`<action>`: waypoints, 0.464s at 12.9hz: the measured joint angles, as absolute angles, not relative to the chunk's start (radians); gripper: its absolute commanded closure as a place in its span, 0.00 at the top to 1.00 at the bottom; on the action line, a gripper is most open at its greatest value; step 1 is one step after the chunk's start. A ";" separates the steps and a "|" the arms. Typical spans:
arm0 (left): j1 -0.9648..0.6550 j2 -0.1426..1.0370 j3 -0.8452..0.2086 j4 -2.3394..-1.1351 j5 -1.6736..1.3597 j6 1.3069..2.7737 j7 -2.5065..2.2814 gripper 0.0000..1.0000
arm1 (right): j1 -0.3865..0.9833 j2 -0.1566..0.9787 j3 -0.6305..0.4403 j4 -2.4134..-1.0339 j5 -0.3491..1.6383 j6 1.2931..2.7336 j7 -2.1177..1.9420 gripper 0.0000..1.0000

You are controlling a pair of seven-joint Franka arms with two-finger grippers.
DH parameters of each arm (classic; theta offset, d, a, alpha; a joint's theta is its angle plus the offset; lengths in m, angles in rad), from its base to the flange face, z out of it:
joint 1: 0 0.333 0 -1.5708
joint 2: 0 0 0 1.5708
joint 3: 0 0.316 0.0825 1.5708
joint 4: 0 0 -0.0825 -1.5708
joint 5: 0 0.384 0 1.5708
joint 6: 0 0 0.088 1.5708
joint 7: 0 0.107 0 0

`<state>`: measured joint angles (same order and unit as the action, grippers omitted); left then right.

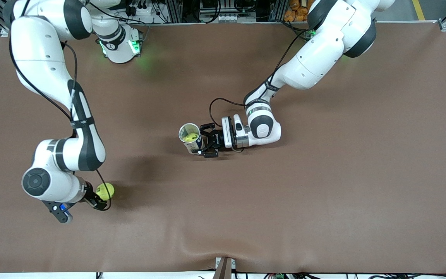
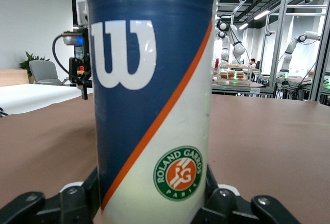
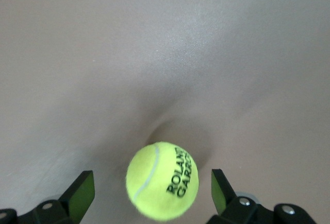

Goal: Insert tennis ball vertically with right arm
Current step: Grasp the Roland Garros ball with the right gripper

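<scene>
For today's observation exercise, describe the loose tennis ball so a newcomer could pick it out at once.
Start at the brown table and go to the right arm's end, nearer the front camera than the upright blue-and-white ball can. There the yellow-green felt tennis ball lies between the open fingers of the right gripper. Unlike the ball inside the can, held by the left gripper, it rests on the table.

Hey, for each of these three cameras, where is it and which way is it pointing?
Front view: high across the table, facing both arms, the right gripper and left gripper.
Left wrist view: level, at the can; fingers show.
Right wrist view: looks down at the tennis ball; fingers show.
Shared: front view shows both.
</scene>
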<state>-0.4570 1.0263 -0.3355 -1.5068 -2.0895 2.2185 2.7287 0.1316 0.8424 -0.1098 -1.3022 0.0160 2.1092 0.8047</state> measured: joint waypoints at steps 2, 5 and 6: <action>-0.457 1.026 -0.336 -1.507 -2.089 2.219 2.729 0.75 | 0.122 0.852 -0.110 -1.302 0.016 2.114 0.805 1.00; -0.457 1.026 -0.335 -1.507 -2.089 2.219 2.729 0.75 | 0.117 0.853 -0.109 -1.303 0.017 2.111 0.805 1.00; -0.457 1.026 -0.336 -1.507 -2.089 2.219 2.729 0.75 | 0.118 0.855 -0.107 -1.306 0.017 2.109 0.806 1.00</action>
<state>-0.4570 1.0263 -0.3355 -1.5068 -2.0895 2.2185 2.7287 0.1175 0.8546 -0.1070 -1.3063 0.0168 2.1089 0.8055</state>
